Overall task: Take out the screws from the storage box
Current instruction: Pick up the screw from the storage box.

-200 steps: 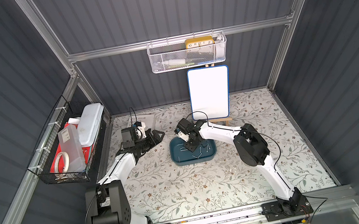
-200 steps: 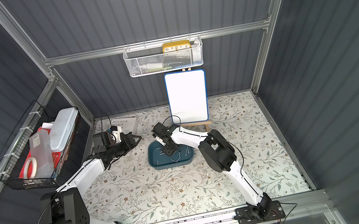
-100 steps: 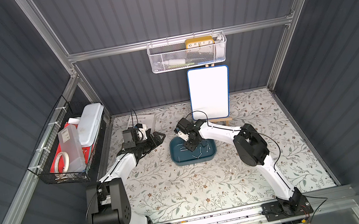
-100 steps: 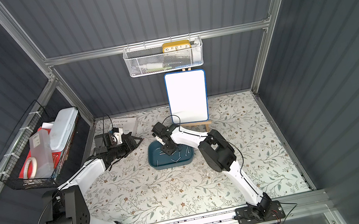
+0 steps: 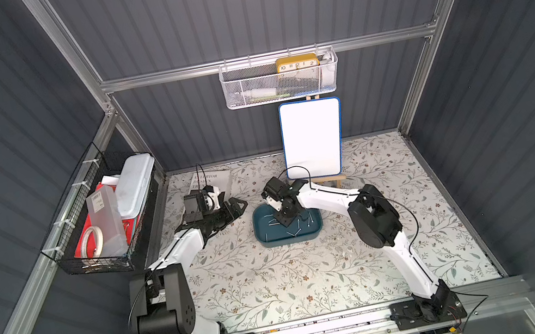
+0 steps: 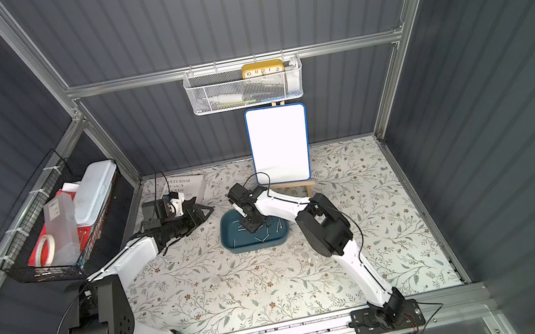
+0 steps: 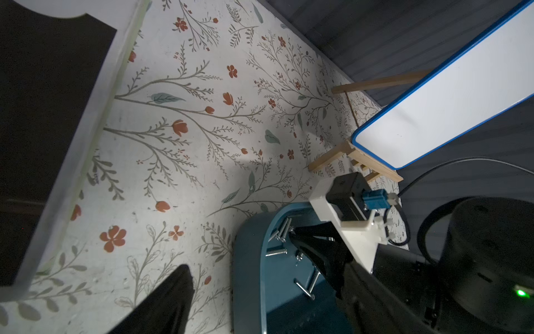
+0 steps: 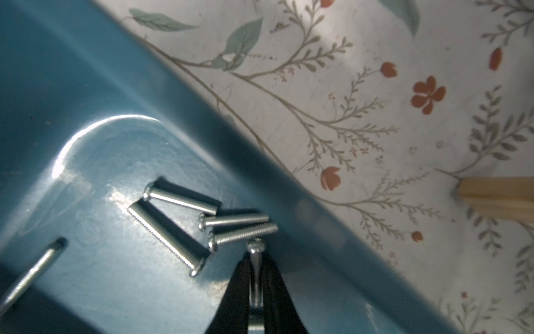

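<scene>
Inside the storage box (image 5: 290, 240), near its far-left corner, the right gripper (image 8: 255, 261) had its black jaws pressed together on one screw (image 8: 254, 249). The shank was clamped between the fingertips and the rounded head stuck out just past them. Whether that screw was already clear of the box floor could not be told. Close beside it lay a loose cluster of other screws (image 8: 179, 200), four near the tip and one more off to the side in the right wrist view, and both top views showed further ones scattered across the teal floor. No screw could be made out on the floral mat (image 5: 279, 284), though they are small enough to be missed. The job therefore looked to be at an early stage: one piece gripped, none visibly set down outside, most of the lot left to fetch. The right arm rose from the front rail, bent at a raised elbow, and reached back and leftward with its wrist tipped down into the box. The left arm stretched forward low over the mat. The left gripper (image 5: 237, 203) pointed toward the box from beside the corner of a book (image 5: 214, 181), near the box's left wall but apart from it. Its jaws stood wide open.
</scene>
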Robot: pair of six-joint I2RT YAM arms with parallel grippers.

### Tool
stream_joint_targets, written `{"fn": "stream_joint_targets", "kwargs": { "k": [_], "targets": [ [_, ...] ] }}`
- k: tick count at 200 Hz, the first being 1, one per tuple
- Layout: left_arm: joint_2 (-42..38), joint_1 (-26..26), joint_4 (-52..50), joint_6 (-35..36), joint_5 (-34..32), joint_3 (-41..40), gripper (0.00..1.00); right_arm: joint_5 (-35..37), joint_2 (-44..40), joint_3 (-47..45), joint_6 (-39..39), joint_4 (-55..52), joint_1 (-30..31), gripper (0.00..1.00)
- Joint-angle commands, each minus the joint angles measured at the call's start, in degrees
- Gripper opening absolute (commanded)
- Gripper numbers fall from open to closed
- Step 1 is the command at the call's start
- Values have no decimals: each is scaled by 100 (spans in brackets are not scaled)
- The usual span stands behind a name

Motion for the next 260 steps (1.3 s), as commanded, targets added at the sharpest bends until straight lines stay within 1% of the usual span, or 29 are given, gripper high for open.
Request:
{"fn": "stream_joint_targets", "kwargs": {
  "k": [1, 32, 55, 69, 91, 104, 146, 165, 187, 208, 260],
  "targets": [
    [16, -42, 3, 29, 116, -52, 85, 113, 161, -236, 173, -402, -40, 17],
    [35, -47, 20, 22, 116, -61, 86, 156, 248, -213, 286, -433, -40, 24],
    [44, -55, 46, 34, 116, -70, 86, 159, 341, -201, 324, -483, -40, 25],
    [36, -55, 55, 39, 108, -72, 86, 136, 355, -226, 386, -501, -40, 20],
    [5, -55, 55, 21, 16, -75, 86, -63, 314, -258, 472, -471, -31, 5],
    [-10, -64, 51, 12, -7, -75, 86, -60, 250, -249, 538, -495, -27, 3],
    [-140, -73, 37, 14, -20, -83, 86, 136, -191, -192, 859, -481, -14, 4],
    [-158, -103, 72, 19, -16, -102, 88, 189, -491, -172, 1042, -470, -14, 5],
    [-132, -117, 30, -38, -244, -75, 88, 135, -706, -88, 1188, -500, -14, 5],
    [-165, -132, 84, -88, -311, -102, 88, 210, -784, 5, 1345, -608, -14, 5],
    [-253, -161, 179, -93, -481, -147, 88, 218, -1142, -175, 1662, -637, -5, 4]
  ]
}}
